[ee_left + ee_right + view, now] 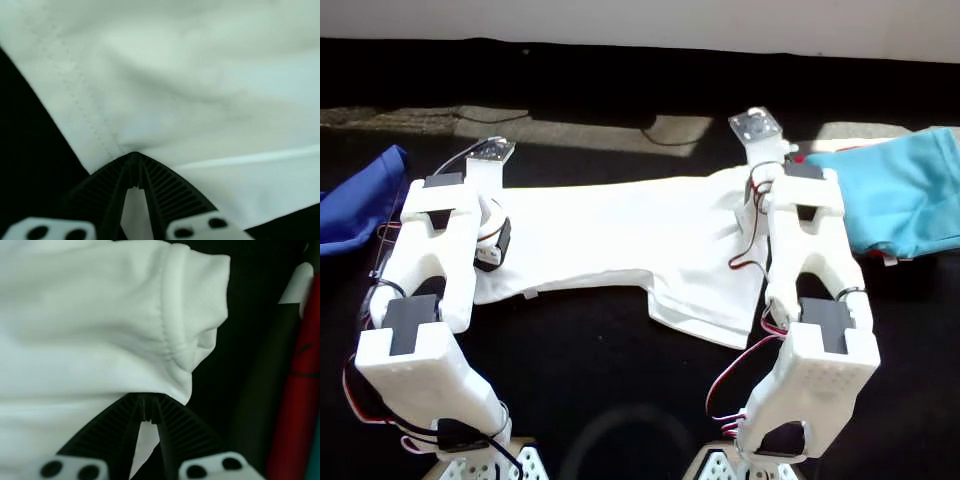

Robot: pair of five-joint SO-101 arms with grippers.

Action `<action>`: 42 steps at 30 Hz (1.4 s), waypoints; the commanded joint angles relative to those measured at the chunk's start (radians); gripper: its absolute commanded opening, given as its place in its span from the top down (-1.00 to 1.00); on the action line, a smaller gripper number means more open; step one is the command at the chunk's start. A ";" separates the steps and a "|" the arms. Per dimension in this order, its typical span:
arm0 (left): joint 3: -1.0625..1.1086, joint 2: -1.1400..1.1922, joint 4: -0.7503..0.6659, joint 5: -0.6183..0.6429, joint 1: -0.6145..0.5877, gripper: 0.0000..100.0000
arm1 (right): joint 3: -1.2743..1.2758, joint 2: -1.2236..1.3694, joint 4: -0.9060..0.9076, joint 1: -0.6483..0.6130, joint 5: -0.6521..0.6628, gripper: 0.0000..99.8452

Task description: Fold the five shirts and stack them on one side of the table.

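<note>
On the black worktop (600,340) a white shirt (640,235) lies spread across the middle. The left gripper (134,162) is clamped on its hem, and the right gripper (148,407) pinches its opposite end, beside a teal shirt (900,195).

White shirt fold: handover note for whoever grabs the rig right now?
Left end effector: shut on the white shirt at its hem edge.
Right end effector: shut on the shirt's other end, beside the teal shirt and a red garment under it.
Blue shirt lies bunched at the table's opposite edge.
Done: teal and red shirts folded and stacked.
Left: fold the white shirt, then fold and stack the rest.
</note>
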 commanded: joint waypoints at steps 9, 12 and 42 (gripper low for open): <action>0.002 0.002 -0.048 0.005 0.008 0.98 | 0.131 -0.401 0.165 -0.022 0.006 0.99; 0.002 0.002 -0.048 0.005 0.008 0.98 | 0.381 -0.584 0.143 -0.136 0.008 0.99; 0.002 0.002 -0.048 0.005 0.008 0.98 | 0.923 -0.903 -0.139 -0.437 0.009 0.99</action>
